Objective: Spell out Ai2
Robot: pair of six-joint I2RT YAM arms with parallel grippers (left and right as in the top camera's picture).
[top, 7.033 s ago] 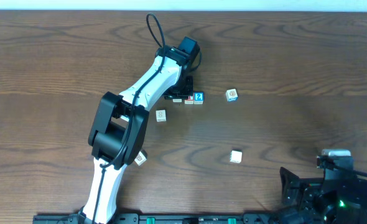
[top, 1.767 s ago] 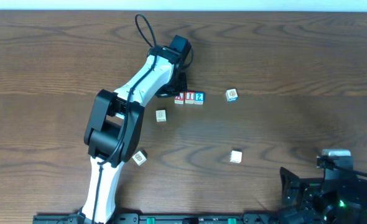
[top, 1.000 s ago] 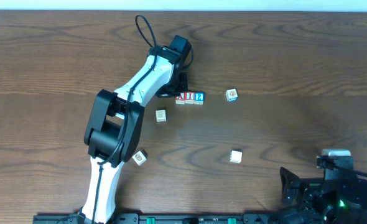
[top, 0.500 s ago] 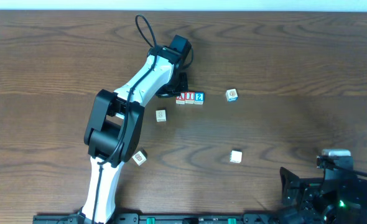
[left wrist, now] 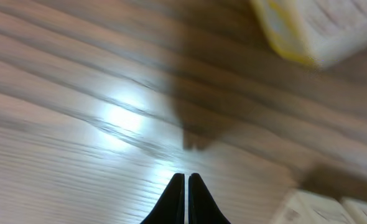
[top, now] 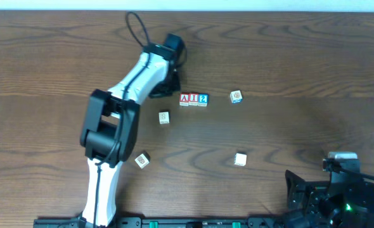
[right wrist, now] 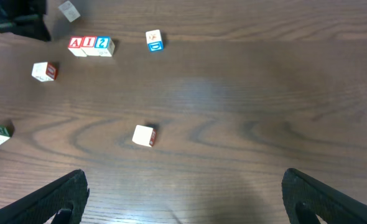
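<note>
Three cubes stand in a touching row on the table: the red "A" cube [top: 184,99] on the left, the red "I" cube [top: 194,99] in the middle, the blue "2" cube [top: 203,99] on the right. They also show in the right wrist view: "A" [right wrist: 76,43], "I" [right wrist: 89,43], "2" [right wrist: 103,44]. My left gripper [top: 172,87] is shut and empty, just up and left of the row and apart from it; its fingertips [left wrist: 178,184] press together over bare wood. My right gripper [right wrist: 183,198] is open and empty at the front right.
A cube with an orange-blue round mark [top: 236,96] lies right of the row. Cream-topped cubes with coloured sides lie at the middle left [top: 164,118], the front left [top: 141,161] and the front middle [top: 240,159]. The left arm [top: 120,120] stretches from the front edge.
My left gripper has pulled back from the "A" cube, up and to the left. The three cubes stay in their row. The right arm has not moved.
</note>
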